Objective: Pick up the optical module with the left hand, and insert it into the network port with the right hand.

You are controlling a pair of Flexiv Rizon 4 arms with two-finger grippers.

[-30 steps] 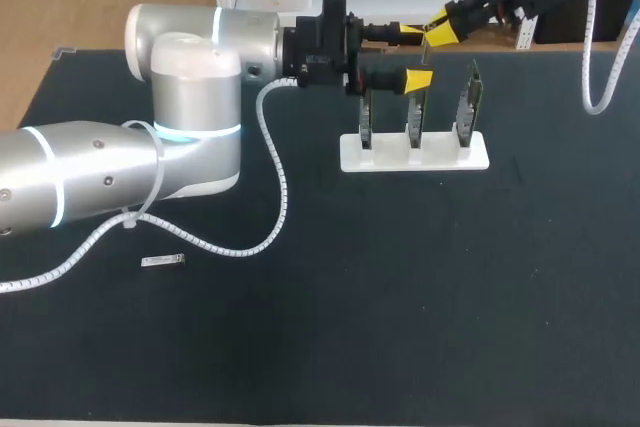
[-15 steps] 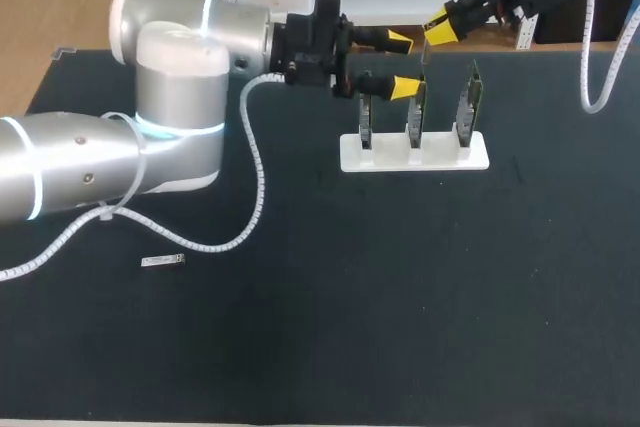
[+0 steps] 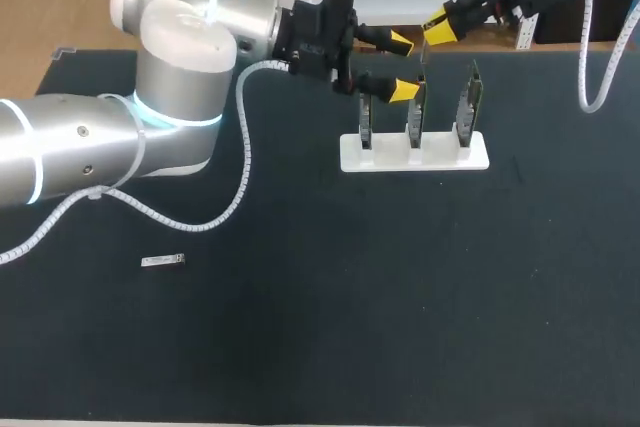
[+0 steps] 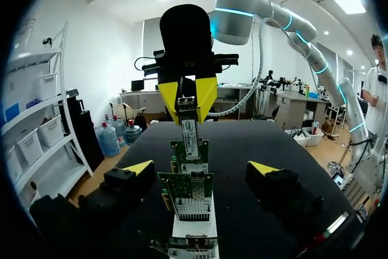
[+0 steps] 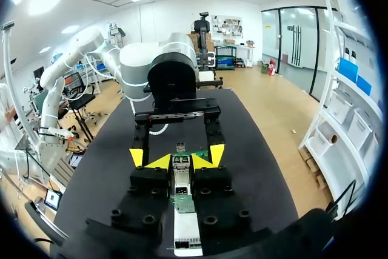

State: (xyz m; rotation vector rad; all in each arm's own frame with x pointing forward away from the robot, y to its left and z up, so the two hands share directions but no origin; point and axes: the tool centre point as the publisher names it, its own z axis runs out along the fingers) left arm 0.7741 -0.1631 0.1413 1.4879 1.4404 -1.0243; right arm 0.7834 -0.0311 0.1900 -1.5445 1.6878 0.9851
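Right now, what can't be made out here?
Head view: the optical module in the right gripper is too small to see.
Head view: ports on the cards are hidden, seen edge-on.
Head view: the loose silver piece is too small to identify.
Right wrist view: the gripper's own body covers most of the white stand.

Loose optical module (image 3: 162, 261) on table (image 3: 330, 337), well apart from rack (image 3: 414, 153)

table (image 3: 420, 327) black-topped | white rack (image 3: 440, 159) standing on it near far edge
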